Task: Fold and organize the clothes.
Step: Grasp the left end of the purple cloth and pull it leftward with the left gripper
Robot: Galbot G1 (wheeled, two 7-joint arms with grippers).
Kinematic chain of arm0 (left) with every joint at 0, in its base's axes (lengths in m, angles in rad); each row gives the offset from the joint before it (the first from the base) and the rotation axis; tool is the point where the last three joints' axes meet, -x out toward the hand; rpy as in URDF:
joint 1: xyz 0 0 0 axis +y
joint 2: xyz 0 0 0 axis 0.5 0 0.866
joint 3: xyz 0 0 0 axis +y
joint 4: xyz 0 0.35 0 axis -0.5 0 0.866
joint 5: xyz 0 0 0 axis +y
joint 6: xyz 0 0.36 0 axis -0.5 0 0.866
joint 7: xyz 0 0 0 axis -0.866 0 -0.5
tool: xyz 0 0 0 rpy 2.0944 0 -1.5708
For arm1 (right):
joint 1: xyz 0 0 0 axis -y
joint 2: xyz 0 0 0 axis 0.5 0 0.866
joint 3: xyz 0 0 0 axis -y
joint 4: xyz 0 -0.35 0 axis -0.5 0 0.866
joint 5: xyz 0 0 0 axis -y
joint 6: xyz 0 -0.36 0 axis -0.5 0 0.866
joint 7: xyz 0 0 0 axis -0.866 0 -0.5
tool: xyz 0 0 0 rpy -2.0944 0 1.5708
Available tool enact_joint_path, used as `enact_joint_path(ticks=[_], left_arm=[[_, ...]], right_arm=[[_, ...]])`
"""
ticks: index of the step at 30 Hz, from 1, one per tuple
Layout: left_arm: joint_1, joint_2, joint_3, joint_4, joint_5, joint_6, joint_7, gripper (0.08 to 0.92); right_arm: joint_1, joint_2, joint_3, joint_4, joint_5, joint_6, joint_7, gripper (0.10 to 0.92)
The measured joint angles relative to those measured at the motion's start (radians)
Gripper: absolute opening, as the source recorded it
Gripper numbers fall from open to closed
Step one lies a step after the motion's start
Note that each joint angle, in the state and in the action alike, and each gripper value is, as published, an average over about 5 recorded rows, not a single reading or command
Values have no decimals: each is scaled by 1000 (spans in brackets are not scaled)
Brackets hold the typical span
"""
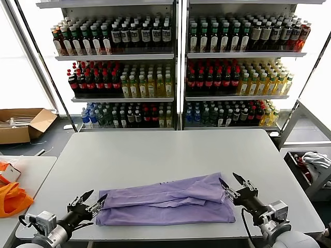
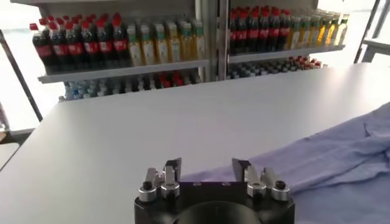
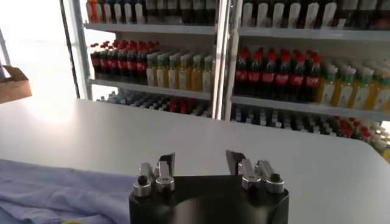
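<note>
**Lavender shirt lies folded lengthwise between two open grippers**

A light purple short-sleeved T-shirt of thin soft fabric [image 1: 168, 200] lies on the pale grey rectangular table [image 1: 155, 150], near the edge closest to the robot. It is folded into a long band running from left to right, with soft creases along its upper layer and one end bunched slightly higher on the right side.

The left gripper [image 1: 92, 200] sits at the shirt's left end, its fingers spread apart with the tips just beside the cloth edge; nothing is held between them. In the left wrist view the left gripper [image 2: 207, 170] shows the same gap, with purple fabric [image 2: 329, 158] stretching away beside it.

The right gripper [image 1: 232, 184] is at the shirt's right end, fingers likewise parted and empty, just beside the raised corner of the cloth. The right wrist view shows it [image 3: 200, 163] above bare tabletop, the shirt [image 3: 55, 192] lying off to one side.

Behind the table stand white metal shelves of bottled drinks [image 1: 176, 67]. A bright orange fabric bag [image 1: 13, 199] rests on a side table at the left.
</note>
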Motion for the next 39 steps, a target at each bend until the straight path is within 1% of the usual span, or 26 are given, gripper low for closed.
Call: enact_joint_path(ticks=[4, 6, 8, 10, 17, 19, 23, 25, 27, 39], left_arm=[[-7, -47, 28, 5, 0, -20, -48, 732], [-10, -75, 47, 11, 9, -32, -74, 781], [-9, -103, 67, 17, 30, -44, -97, 807], [-8, -131, 88, 25, 57, -55, -118, 819], [-13, -210, 152, 55, 133, -72, -182, 813], [-17, -224, 166, 64, 146, -74, -196, 781], [-25, -243, 184, 83, 166, -75, -213, 690], [-29, -251, 190, 94, 172, -74, -217, 630], [-32, -258, 194, 105, 176, -72, -219, 552], [-31, -275, 200, 126, 173, -72, -202, 206]], right_arm=[[-11, 22, 13, 4, -32, 68, -13, 742], [-14, 33, 16, 4, -48, 96, -18, 789], [-17, 42, 18, 4, -62, 119, -21, 813], [-19, 50, 18, 1, -76, 137, -24, 820], [-25, 63, 18, -8, -108, 183, -33, 823], [-26, 65, 20, -12, -113, 192, -36, 823], [-32, 67, 23, -15, -121, 207, -42, 823], [-35, 68, 25, -14, -124, 213, -45, 823], [-37, 69, 27, -13, -126, 219, -47, 823], [-40, 68, 32, -13, -130, 235, -53, 823]])
